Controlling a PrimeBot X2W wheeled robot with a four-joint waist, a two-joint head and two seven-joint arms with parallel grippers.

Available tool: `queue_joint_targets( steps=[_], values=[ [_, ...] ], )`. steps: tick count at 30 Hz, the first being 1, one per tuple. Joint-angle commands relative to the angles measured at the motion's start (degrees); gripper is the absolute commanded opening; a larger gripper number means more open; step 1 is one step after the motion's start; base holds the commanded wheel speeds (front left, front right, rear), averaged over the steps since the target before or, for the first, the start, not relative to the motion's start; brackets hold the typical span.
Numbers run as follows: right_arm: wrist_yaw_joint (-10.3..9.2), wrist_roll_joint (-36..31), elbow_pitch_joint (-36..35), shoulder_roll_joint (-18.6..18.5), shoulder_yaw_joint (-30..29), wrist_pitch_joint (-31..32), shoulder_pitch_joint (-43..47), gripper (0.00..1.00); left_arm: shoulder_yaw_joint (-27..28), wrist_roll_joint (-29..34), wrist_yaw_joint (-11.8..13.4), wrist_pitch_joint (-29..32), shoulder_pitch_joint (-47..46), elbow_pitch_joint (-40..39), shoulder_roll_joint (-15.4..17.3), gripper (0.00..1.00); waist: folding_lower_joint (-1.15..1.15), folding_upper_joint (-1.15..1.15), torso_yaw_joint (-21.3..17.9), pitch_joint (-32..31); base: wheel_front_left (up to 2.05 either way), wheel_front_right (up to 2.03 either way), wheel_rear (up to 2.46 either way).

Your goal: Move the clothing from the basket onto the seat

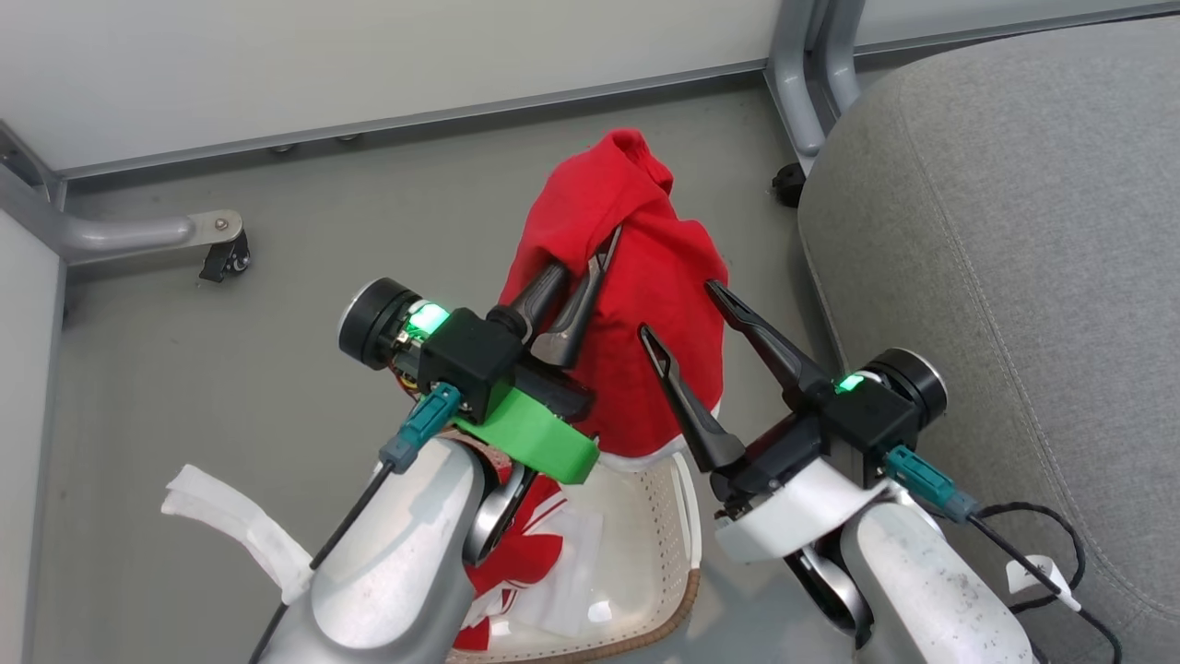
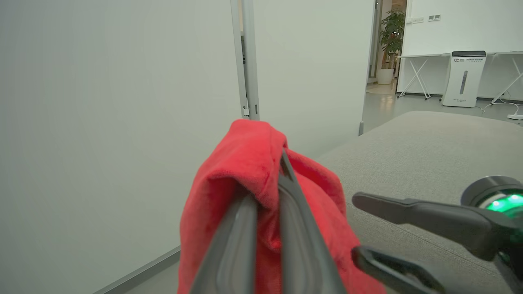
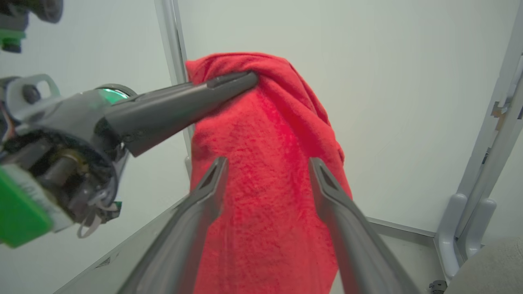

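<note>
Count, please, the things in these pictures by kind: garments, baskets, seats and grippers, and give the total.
Garments: 2, plain red garment and jersey
Baskets: 1, laundry basket
Seats: 1, grey seat
Grippers: 2, left gripper, right gripper
Total: 6

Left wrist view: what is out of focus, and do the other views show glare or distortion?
Left wrist view: the left gripper is blurred near the bottom edge; the plain red fleece garment is sharper. Right wrist view: the grey metal frame post leans and bows, from the wide lens. Head view: the left gripper's green lamp is overexposed.
</note>
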Motion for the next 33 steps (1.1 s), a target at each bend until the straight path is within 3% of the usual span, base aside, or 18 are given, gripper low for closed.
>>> queue_joint_targets(
  steps=[1, 19, 20, 21, 33],
  values=[
    [-0.04, -0.39, 0.57, -0.22, 0.01, -0.06, -0.90, 1.00, -0.39, -0.07, -0.25, -0.23, -0.81, -0.25, -0.08, 0.00, 0.00, 0.60, 0.23, 0.28, 0.00, 0.00, 0.00],
    [-0.04, 3.35, 11.11, -0.22, 3.04, -0.04, -5.98, 1.00, -8.86, -4.29, 0.42, -0.23, -0.61, -2.90, -0.10, 0.00, 0.00, 0.60, 1.70, 0.44, 0.00, 0.00, 0.00],
    [-0.04, 3.76, 10.95, -0.20, 3.00, -0.05, -6.12, 0.45, -9.21, -4.54, 0.57, -0.23, -0.63, -2.93, -0.10, 0.00, 0.00, 0.60, 1.80, 0.38, 0.00, 0.00, 0.00],
    [-0.04, 3.77, 10.96, -0.22, 2.83, -0.04, -6.18, 0.00, -9.53, -4.65, 0.69, -0.23, -0.68, -2.94, -0.11, 0.00, 0.00, 0.60, 1.89, 0.30, 0.00, 0.00, 0.00],
    [-0.04, 3.81, 9.45, -0.21, 1.85, -0.05, -4.19, 0.00, -8.97, -4.28, 1.26, -0.22, 0.79, -1.22, -0.09, 0.00, 0.00, 0.60, 2.01, -0.46, 0.00, 0.00, 0.00]
  ],
)
